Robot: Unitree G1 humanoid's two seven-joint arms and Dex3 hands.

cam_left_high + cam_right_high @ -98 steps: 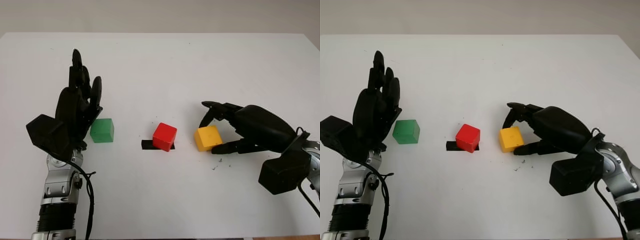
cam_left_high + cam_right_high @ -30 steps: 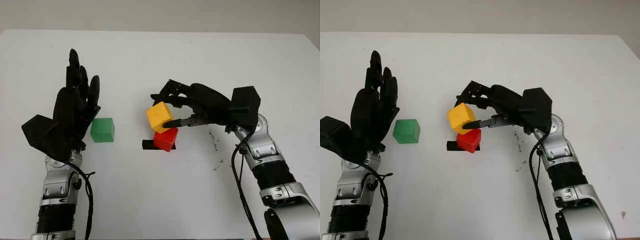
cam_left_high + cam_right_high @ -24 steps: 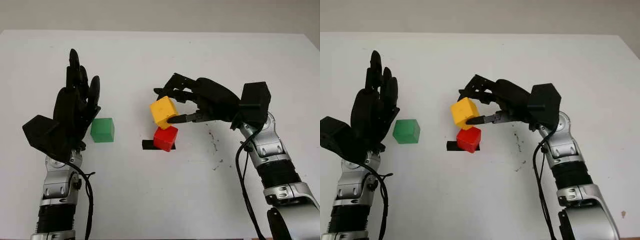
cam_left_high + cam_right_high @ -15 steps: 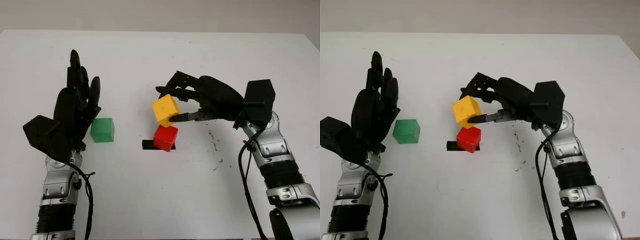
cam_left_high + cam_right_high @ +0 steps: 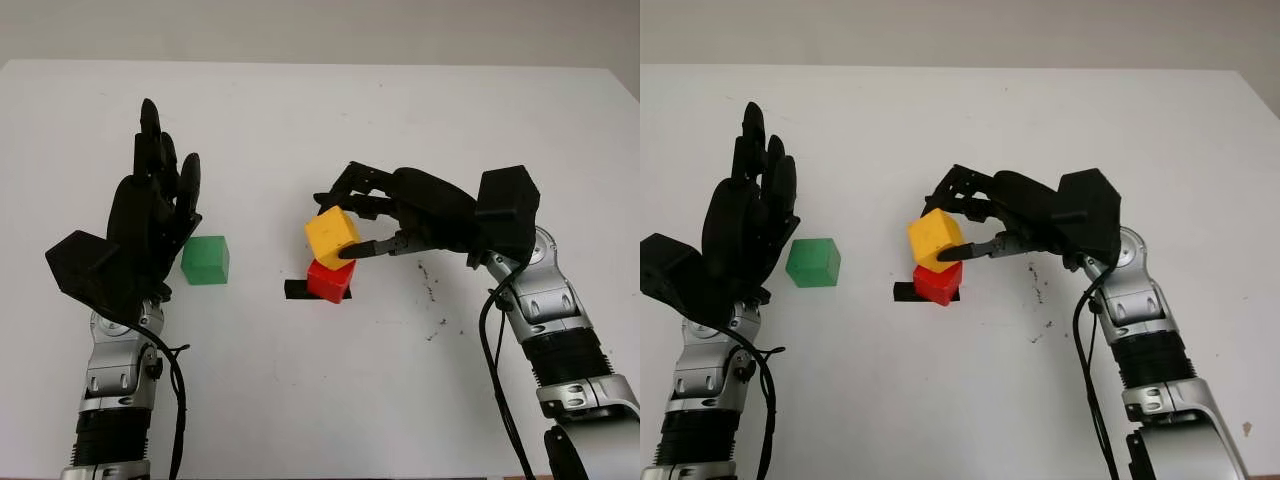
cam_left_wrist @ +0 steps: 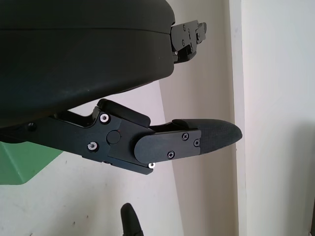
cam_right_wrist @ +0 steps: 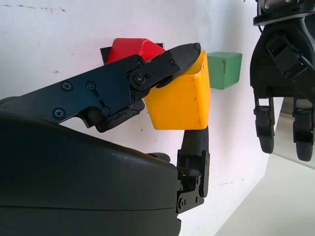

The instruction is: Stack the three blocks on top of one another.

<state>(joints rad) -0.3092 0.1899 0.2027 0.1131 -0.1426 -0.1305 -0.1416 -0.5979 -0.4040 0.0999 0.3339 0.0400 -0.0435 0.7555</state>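
1. The red block (image 5: pixel 329 279) sits on a black mark (image 5: pixel 296 289) near the middle of the tabletop (image 5: pixel 400 120), nearer the robot than the block held above it.
2. The right robot hand (image 5: pixel 352 222) reaches in from the right and pinches the yellow block (image 5: pixel 332 237) between fingertips on opposite faces. The block hangs tilted, directly over the red one; whether they touch I cannot tell.
3. The coming move likely turns on this: the yellow block lies a little up and far of the red top face, with a corner turned down, so it probably needs levelling and a short descent.
4. The green block (image 5: pixel 204 260) rests on the tabletop well to the left, just beside the left robot hand (image 5: pixel 155 225), which is open and upright, holding nothing, and is the nearer hand to it.
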